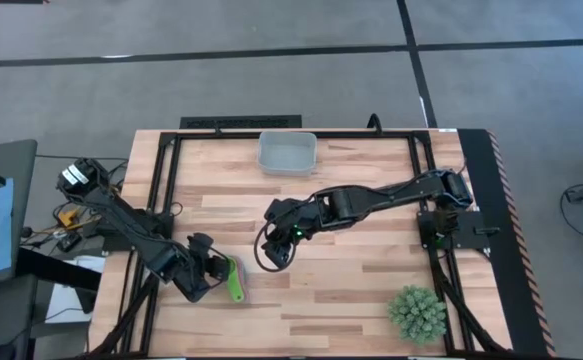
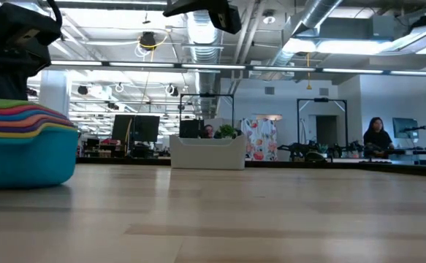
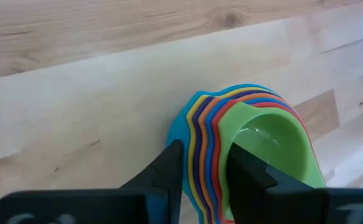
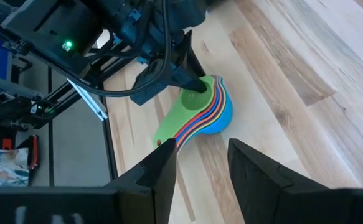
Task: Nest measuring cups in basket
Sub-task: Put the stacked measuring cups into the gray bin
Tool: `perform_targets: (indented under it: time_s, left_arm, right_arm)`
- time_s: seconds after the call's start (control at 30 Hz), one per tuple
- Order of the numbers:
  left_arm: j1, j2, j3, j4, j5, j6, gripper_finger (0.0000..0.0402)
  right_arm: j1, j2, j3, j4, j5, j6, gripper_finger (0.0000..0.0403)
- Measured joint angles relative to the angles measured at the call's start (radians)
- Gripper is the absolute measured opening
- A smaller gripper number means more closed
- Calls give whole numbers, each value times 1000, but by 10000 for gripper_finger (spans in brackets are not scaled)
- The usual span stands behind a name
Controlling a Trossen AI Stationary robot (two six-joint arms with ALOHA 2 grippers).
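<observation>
The measuring cups (image 3: 256, 134) sit nested in one stack, green innermost and blue outermost, near the table's near-left part (image 1: 233, 280). The stack's blue bottom (image 2: 26, 157) rests on the table, and the handles (image 4: 169, 132) fan out to one side. My left gripper (image 3: 206, 165) is shut on the stack's rim. My right gripper (image 4: 201, 149) hangs open above the table's middle (image 1: 271, 252), clear of the stack. The pale grey-blue basket (image 1: 287, 152) stands empty at the far edge. My left gripper holds the nested stack by the cups' walls on one side of the rim (image 3: 207, 140). One finger (image 3: 246, 171) is inside the green cup and the other (image 3: 169, 168) is outside the blue cup. It comes slanting down from above. The stack stands upright on the table.
A spiky green plant (image 1: 416, 313) stands at the near-right corner. Bare wood lies between the stack and the basket (image 2: 207, 152), with my right arm (image 1: 371, 200) stretched over it. Black frame rails run along the table's left and right edges.
</observation>
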Motion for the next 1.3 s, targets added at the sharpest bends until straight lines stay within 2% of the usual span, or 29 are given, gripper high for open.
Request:
perform_targets:
  time_s: [0.33, 0.57, 0.97, 1.3]
  left_arm:
    - [35, -8, -4, 32, -28, 28, 92]
    - [101, -53, 16, 33, -69, 148, 84]
    - [325, -151, 23, 121, -87, 416, 87]
    - [614, -145, 24, 447, -38, 721, 87]
  right_arm:
    - [-1, 0, 0, -3, 0, 0, 165]
    - [-1, -40, -1, -113, 0, -6, 155]
    - [-9, -246, -1, -286, 1, -34, 151]
    - [-54, -364, 0, -355, 3, -95, 148]
